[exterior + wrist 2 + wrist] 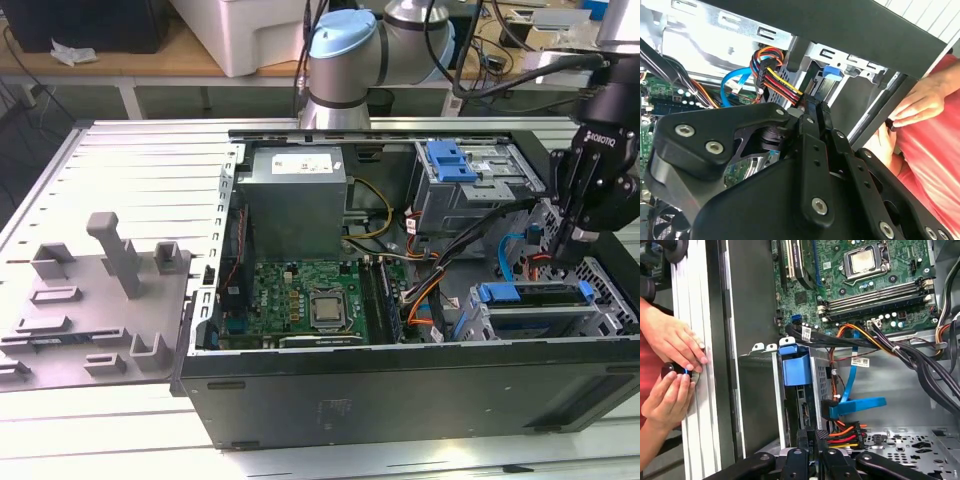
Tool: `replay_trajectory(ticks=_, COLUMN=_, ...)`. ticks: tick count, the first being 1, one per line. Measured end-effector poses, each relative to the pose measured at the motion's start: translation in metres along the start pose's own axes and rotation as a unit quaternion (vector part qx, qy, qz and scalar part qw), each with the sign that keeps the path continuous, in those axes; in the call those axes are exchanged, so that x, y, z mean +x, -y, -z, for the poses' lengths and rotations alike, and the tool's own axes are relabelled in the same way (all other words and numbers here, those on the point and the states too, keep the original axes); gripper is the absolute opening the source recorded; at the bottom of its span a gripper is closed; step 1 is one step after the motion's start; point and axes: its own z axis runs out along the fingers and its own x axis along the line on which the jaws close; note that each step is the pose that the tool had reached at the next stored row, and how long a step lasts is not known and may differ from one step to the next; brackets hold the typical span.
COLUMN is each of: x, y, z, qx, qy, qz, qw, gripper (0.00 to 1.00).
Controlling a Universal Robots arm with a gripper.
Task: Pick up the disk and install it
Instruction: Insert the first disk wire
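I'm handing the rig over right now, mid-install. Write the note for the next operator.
Gripper: nearly shut, most likely on the coloured power cable, inside the computer case.
Disk: in the drive cage slot, blue carrier end showing.
Done: disk is off the gripper and in the cage.
Left: full seating cannot be confirmed.
Caution: a person's hands are at the case's outer side.
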Motion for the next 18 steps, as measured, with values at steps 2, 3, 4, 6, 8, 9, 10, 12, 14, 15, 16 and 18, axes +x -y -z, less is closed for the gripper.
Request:
replay_trajectory(ticks=2, x=0.0053, y=-0.0011, z=-0.0012, qx=0.0024, qy=0.0105, qz=0.008, qw=0.9999, gripper=0.17)
replay_trajectory(ticks=3, x=0.0082, y=-0.0017, z=-0.0021, qx=0.0041, qy=0.0170, qz=0.014, qw=0.9998, gripper=0.17)
replay_trajectory(ticks=4, x=0.0103, y=-0.0024, z=-0.0028, qx=0.0058, qy=0.0218, qz=0.019, qw=0.9996, gripper=0.17)
replay_trajectory(ticks=6, x=0.0142, y=-0.0035, z=-0.0042, qx=0.0101, qy=0.0329, qz=0.032, qw=0.9989, gripper=0.17)
replay_trajectory(ticks=8, x=0.0162, y=-0.0037, z=-0.0047, qx=0.0126, qy=0.0384, qz=0.038, qw=0.9984, gripper=0.17)
replay_trajectory(ticks=9, x=0.0168, y=-0.0038, z=-0.0049, qx=0.0132, qy=0.0399, qz=0.040, qw=0.9983, gripper=0.17)
replay_trajectory(ticks=10, x=0.0178, y=-0.0040, z=-0.0052, qx=0.0141, qy=0.0421, qz=0.042, qw=0.9981, gripper=0.17)
replay_trajectory(ticks=12, x=0.0210, y=-0.0045, z=-0.0064, qx=0.0155, qy=0.0472, qz=0.046, qw=0.9977, gripper=0.17)
replay_trajectory(ticks=14, x=0.0236, y=-0.0050, z=-0.0075, qx=0.0159, qy=0.0502, qz=0.047, qw=0.9975, gripper=0.17)
replay_trajectory(ticks=15, x=0.0253, y=-0.0054, z=-0.0082, qx=0.0161, qy=0.0522, qz=0.047, qw=0.9974, gripper=0.17)
replay_trajectory(ticks=16, x=0.0263, y=-0.0057, z=-0.0087, qx=0.0162, qy=0.0535, qz=0.047, qw=0.9973, gripper=0.17)
replay_trajectory(ticks=18, x=0.0306, y=-0.0069, z=-0.0105, qx=0.0165, qy=0.0595, qz=0.049, qw=0.9969, gripper=0.17)
